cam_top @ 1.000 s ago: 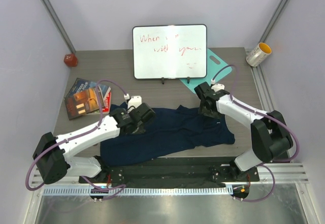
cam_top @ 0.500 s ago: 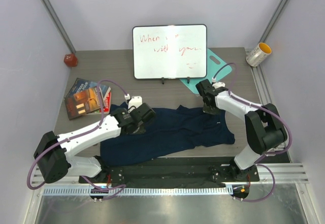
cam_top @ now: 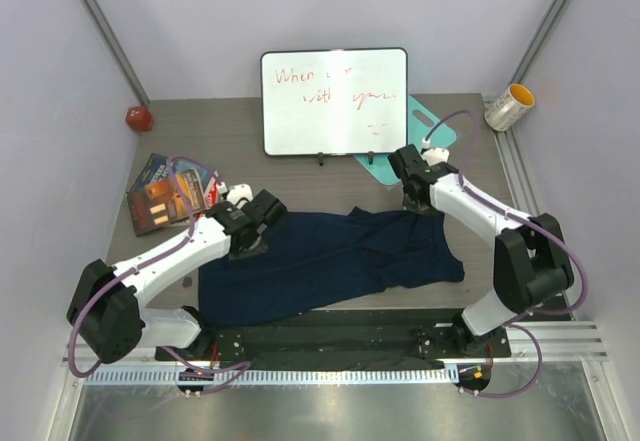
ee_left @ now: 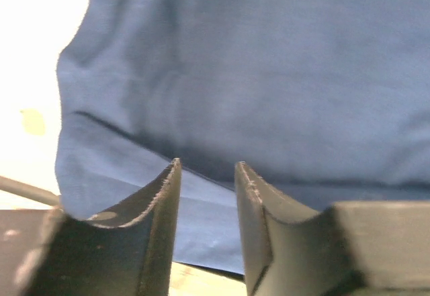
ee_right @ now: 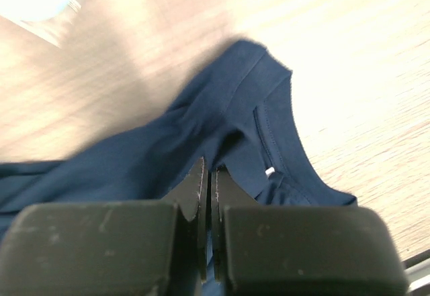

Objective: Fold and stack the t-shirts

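A dark navy t-shirt (cam_top: 330, 261) lies spread and rumpled on the table between the two arms. My left gripper (cam_top: 256, 238) hovers over its upper left edge. In the left wrist view its jaws (ee_left: 207, 165) stand apart, and creased blue cloth (ee_left: 269, 74) and a sliver of light table show through the gap. My right gripper (cam_top: 420, 204) is at the shirt's upper right. In the right wrist view it (ee_right: 208, 168) is shut on a bunched ridge of fabric (ee_right: 134, 155) beside the collar (ee_right: 282, 141).
A whiteboard (cam_top: 335, 101) stands at the back centre, with a teal board (cam_top: 428, 121) behind its right side. A book (cam_top: 165, 193) lies at the left, a red ball (cam_top: 138, 118) at the back left, and a yellow-lined cup (cam_top: 508, 107) at the back right.
My right gripper has closed on the shirt near the collar and drawn slightly toward the back. My left gripper has shifted left to the shirt's edge, with its jaws a little wider.
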Robot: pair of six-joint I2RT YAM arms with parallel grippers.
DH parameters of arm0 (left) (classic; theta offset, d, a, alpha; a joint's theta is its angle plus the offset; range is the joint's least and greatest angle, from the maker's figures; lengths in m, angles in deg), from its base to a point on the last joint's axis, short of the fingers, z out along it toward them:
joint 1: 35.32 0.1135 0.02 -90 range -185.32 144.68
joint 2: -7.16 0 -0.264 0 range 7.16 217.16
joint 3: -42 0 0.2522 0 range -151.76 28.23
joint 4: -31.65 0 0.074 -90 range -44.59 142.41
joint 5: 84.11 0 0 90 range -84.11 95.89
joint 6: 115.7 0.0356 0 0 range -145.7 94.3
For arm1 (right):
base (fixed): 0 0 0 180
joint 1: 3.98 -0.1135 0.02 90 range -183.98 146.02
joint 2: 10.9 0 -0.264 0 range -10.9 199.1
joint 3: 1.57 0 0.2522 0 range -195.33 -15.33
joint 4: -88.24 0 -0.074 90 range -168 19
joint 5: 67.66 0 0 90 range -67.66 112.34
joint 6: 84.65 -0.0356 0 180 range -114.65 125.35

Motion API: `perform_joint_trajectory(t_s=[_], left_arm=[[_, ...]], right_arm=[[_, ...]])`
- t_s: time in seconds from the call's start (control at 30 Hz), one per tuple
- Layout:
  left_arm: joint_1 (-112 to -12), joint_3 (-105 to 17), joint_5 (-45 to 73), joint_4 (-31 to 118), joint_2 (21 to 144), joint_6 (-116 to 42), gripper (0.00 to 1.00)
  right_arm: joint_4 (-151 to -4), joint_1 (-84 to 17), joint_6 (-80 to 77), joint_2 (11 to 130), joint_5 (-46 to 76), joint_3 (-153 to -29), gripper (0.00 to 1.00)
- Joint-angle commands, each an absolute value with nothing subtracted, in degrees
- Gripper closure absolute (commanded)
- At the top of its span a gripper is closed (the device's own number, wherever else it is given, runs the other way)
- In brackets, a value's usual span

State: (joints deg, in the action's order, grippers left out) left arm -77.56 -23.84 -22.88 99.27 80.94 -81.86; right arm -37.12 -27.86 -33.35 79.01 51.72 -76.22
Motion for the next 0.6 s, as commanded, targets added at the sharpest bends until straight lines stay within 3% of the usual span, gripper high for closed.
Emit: perform_joint_trajectory(t_s=[0.0, 0.33, 0.57], left_arm=[[-74.79, -23.18, -24.43, 101.30, 79.76, -83.62, 0.54], [-71.62, -22.39, -24.00, 101.83, 79.93, -81.87, 0.51], [-71.45, -22.04, -22.76, 101.48, 80.81, -80.72, 0.51]], right_arm=[[-34.94, -27.45, -32.36, 72.69, 57.75, -82.83, 0.99], [-33.18, -24.28, -29.89, 72.42, 56.97, -90.83, 0.99], [-33.26, -24.28, -29.98, 74.97, 56.18, -87.94, 0.99]])
